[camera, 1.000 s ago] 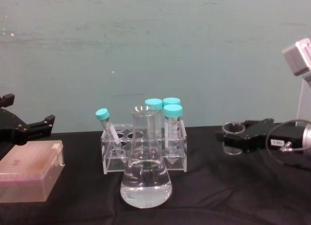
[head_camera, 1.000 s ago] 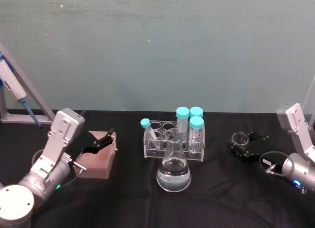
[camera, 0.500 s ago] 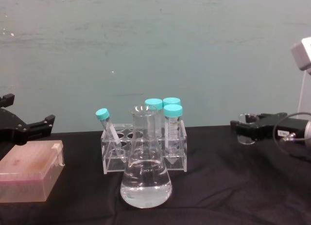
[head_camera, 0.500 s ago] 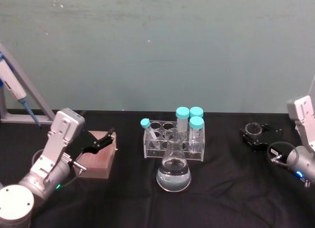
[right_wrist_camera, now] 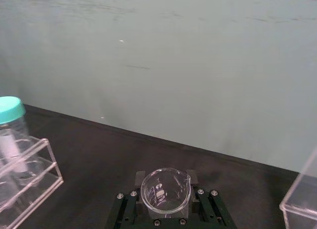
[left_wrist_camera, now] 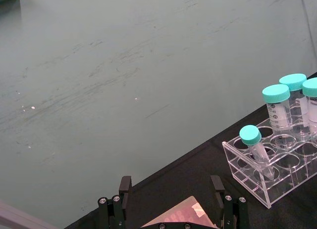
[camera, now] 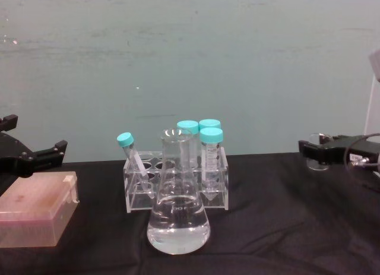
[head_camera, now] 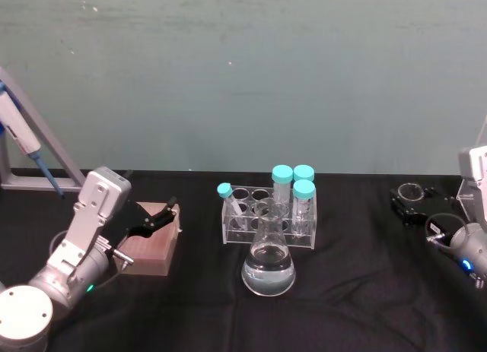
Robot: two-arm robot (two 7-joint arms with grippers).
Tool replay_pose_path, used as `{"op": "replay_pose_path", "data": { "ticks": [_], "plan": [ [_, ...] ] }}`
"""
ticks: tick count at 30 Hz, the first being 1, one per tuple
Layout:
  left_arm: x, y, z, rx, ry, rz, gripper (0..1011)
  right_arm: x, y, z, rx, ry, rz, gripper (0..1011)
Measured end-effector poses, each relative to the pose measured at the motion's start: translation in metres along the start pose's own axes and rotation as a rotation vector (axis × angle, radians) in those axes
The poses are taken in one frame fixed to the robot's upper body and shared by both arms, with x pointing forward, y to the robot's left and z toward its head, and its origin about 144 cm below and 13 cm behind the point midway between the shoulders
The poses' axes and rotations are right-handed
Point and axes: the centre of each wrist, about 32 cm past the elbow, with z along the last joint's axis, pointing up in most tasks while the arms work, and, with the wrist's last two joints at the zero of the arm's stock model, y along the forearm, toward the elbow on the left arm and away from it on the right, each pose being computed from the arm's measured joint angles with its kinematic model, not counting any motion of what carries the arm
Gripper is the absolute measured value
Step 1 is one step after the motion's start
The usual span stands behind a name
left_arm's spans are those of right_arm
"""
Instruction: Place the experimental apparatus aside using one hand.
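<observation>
Right gripper (head_camera: 412, 202), black fingers on a silver wrist, sits at the right edge of the head view with its fingers (right_wrist_camera: 126, 211) closed around a small clear glass beaker (right_wrist_camera: 165, 189), well apart from the other glassware. Clear acrylic rack of teal-capped tubes (head_camera: 268, 215) stands mid-frame on the black worktop (head_camera: 358, 291), with a clear conical flask holding clear liquid (head_camera: 268, 267) just in front of it. Left gripper (head_camera: 157, 217) hangs at lower left over a pinkish-brown box (head_camera: 156, 253), fingers spread wide, holding nothing.
</observation>
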Motion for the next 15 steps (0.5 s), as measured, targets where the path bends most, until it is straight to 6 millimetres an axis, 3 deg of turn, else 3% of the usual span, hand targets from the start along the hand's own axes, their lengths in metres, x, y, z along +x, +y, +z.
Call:
{"op": "replay_pose_path", "data": {
  "ticks": [15],
  "plan": [
    [0.0000, 0.0000, 0.0000, 0.000, 0.000, 0.000, 1000, 0.0000, 0.0011, -0.0041, -0.040, -0.001, -0.131, 499]
  ]
}}
